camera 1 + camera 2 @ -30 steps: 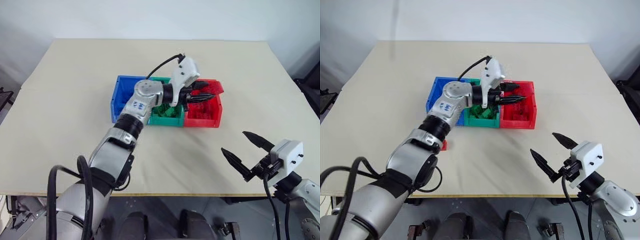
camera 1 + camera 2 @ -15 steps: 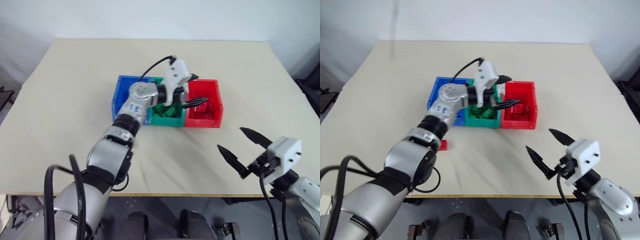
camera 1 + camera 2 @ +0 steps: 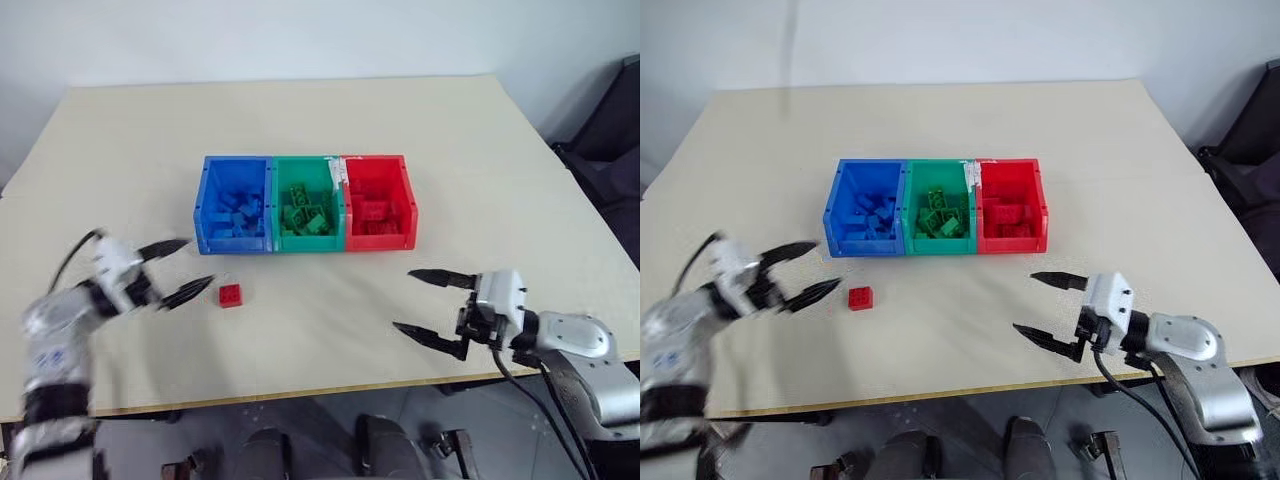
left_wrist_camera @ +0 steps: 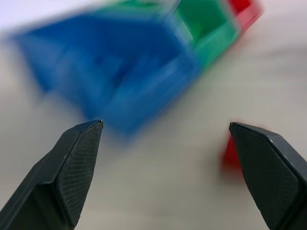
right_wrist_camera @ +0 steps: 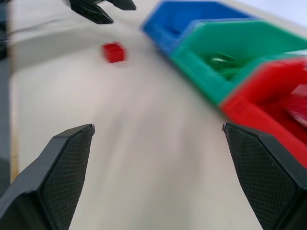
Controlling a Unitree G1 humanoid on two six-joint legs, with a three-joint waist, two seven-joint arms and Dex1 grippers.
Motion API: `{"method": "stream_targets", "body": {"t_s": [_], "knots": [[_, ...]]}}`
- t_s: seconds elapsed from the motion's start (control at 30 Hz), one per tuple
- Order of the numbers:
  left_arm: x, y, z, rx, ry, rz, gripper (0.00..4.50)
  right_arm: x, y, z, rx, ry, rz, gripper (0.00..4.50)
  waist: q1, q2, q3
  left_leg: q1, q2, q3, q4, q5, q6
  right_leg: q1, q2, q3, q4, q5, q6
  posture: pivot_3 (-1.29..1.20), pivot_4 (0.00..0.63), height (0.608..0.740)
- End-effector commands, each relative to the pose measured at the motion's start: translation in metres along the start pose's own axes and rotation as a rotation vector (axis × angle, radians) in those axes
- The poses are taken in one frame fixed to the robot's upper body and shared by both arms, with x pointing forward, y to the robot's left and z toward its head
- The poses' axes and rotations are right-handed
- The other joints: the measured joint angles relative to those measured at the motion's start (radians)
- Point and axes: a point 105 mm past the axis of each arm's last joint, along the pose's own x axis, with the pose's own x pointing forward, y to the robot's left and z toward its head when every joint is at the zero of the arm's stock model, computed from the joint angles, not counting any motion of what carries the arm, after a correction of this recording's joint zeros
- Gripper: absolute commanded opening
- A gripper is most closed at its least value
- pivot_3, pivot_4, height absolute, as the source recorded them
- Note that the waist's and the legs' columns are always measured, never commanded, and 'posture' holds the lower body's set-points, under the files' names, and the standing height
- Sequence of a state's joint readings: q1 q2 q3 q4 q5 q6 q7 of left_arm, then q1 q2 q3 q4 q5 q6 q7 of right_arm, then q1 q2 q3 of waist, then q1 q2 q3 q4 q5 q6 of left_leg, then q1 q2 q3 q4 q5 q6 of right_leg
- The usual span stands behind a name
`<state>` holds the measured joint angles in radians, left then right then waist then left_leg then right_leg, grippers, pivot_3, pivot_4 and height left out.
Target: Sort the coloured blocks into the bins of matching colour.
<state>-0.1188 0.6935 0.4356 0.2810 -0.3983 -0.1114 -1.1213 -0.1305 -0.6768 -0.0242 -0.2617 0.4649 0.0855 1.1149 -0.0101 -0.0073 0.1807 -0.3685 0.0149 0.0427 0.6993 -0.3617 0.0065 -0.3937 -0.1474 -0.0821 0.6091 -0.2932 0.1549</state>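
Three joined bins stand mid-table: blue bin [image 3: 233,245], green bin [image 3: 308,243] and red bin [image 3: 380,241], each holding several blocks of its own colour. A single red block [image 3: 231,295] lies on the table in front of the blue bin. My left gripper [image 3: 200,262] hovers open just left of that block, pointing at it, nothing between its fingers. The left wrist view shows the red block [image 4: 230,153] beside one finger [image 4: 261,163]. My right gripper [image 3: 402,299] is open and empty at the front right, pointing left across the table.
The beige table [image 3: 330,340] has open room between the grippers and in front of the bins. Its front edge runs just below both grippers. A dark object [image 3: 610,150] stands off the table's right side.
The left arm has pulled back from over the red bin to the front left beside the red block, its gripper now open. The right gripper has swung to point left. The camera view has shifted.
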Motion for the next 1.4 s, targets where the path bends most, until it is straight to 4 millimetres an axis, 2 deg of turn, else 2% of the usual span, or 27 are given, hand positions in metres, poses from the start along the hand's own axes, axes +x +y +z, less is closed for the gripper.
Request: {"method": "stream_targets", "body": {"t_s": [0.03, 0.13, 0.27, 0.33, 0.4, 0.53, 0.8, 0.93, 1.1, 1.17, 1.3, 1.4], "knots": [[-0.021, -0.001, 0.004, 0.031, 0.027, 0.017, 4.48, 0.006, -0.001, 0.005, -0.038, -0.027, 0.049, 4.50, 0.015, 0.000, 0.000, 0.000, 0.000, -0.001, 0.000, 0.000, 0.000, 0.001, -0.001, 0.000, 0.000, 0.000, 0.000, 0.00, 0.150, 0.740], [-0.024, -0.008, 0.002, 0.032, 0.058, -0.007, 4.48, 0.009, -0.005, 0.003, -0.042, -0.027, 0.060, 4.50, 0.035, 0.000, 0.000, 0.000, -0.001, -0.002, 0.001, 0.000, 0.002, 0.002, -0.002, 0.000, -0.001, 0.002, -0.001, 0.00, 0.150, 0.740], [-0.011, -0.018, 0.006, 0.062, 0.083, -0.079, 4.48, 0.007, -0.007, 0.000, -0.038, -0.020, 0.062, 4.50, 0.033, 0.000, 0.000, 0.000, -0.003, -0.002, 0.001, 0.000, 0.001, 0.001, -0.002, -0.001, -0.001, 0.003, -0.002, 0.00, 0.150, 0.740], [0.004, -0.024, 0.009, 0.067, 0.099, -0.119, 4.48, 0.005, -0.007, -0.002, -0.034, -0.013, 0.054, 4.50, 0.029, 0.000, 0.000, 0.000, -0.003, -0.001, 0.000, 0.000, 0.001, 0.001, -0.001, -0.001, -0.001, 0.003, -0.002, 0.00, 0.150, 0.740], [0.028, -0.032, 0.015, 0.058, 0.119, -0.175, 4.48, 0.001, -0.007, -0.005, -0.034, 0.006, 0.039, 4.50, 0.031, 0.000, 0.000, 0.000, -0.002, 0.000, -0.001, 0.000, 0.001, 0.000, -0.001, -0.001, -0.001, 0.003, -0.002, 0.00, 0.150, 0.740], [0.056, -0.045, 0.019, 0.123, 0.199, -0.287, 4.48, -0.007, -0.004, -0.007, -0.025, 0.031, 0.013, 4.50, 0.031, 0.000, 0.000, -0.001, -0.002, 0.009, 0.000, 0.000, 0.001, 0.000, 0.000, -0.001, -0.001, 0.003, -0.002, 0.00, 0.150, 0.740], [0.083, -0.045, 0.001, 0.142, 0.364, -0.356, 4.48, -0.014, 0.006, -0.004, -0.010, 0.053, -0.040, 4.50, 0.026, 0.000, 0.000, 0.000, -0.001, 0.011, -0.001, 0.000, 0.001, -0.001, 0.001, -0.001, -0.001, 0.003, -0.002, 0.00, 0.150, 0.740], [0.089, -0.048, 0.001, 0.131, 0.360, -0.407, 3.64, -0.017, 0.009, -0.003, -0.007, 0.062, -0.068, 4.50, 0.030, 0.000, 0.000, 0.000, -0.001, 0.011, -0.001, 0.000, 0.001, -0.001, 0.001, 0.000, -0.001, 0.003, -0.002, 0.00, 0.150, 0.740], [0.089, -0.047, 0.005, 0.143, 0.349, -0.451, 2.04, -0.020, 0.010, -0.002, -0.005, 0.073, -0.104, 4.50, 0.033, 0.000, 0.000, 0.000, -0.001, 0.011, 0.000, 0.000, 0.001, -0.001, 0.001, 0.000, -0.001, 0.003, -0.002, 0.00, 0.150, 0.740], [0.098, -0.048, 0.021, 0.130, 0.259, -0.461, 1.47, -0.021, 0.010, -0.002, -0.003, 0.077, -0.118, 4.50, 0.034, 0.000, 0.000, 0.000, -0.001, 0.011, 0.000, 0.000, 0.001, -0.001, 0.001, 0.000, -0.001, 0.003, -0.002, 0.00, 0.150, 0.740], [0.112, -0.057, 0.057, 0.090, 0.071, -0.509, 1.47, -0.024, 0.011, 0.000, -0.001, 0.081, -0.148, 4.50, 0.037, 0.000, 0.000, -0.001, -0.002, 0.010, 0.001, 0.000, 0.001, -0.001, 0.001, 0.000, -0.001, 0.003, -0.002, 0.00, 0.150, 0.740], [0.141, -0.070, 0.102, 0.103, -0.096, -0.585, 1.47, -0.033, 0.006, 0.006, 0.008, 0.062, -0.287, 4.50, 0.045, 0.000, 0.000, -0.002, -0.002, 0.010, 0.001, 0.000, 0.001, -0.001, 0.001, 0.000, -0.001, 0.003, -0.002, 0.00, 0.150, 0.740]]}}
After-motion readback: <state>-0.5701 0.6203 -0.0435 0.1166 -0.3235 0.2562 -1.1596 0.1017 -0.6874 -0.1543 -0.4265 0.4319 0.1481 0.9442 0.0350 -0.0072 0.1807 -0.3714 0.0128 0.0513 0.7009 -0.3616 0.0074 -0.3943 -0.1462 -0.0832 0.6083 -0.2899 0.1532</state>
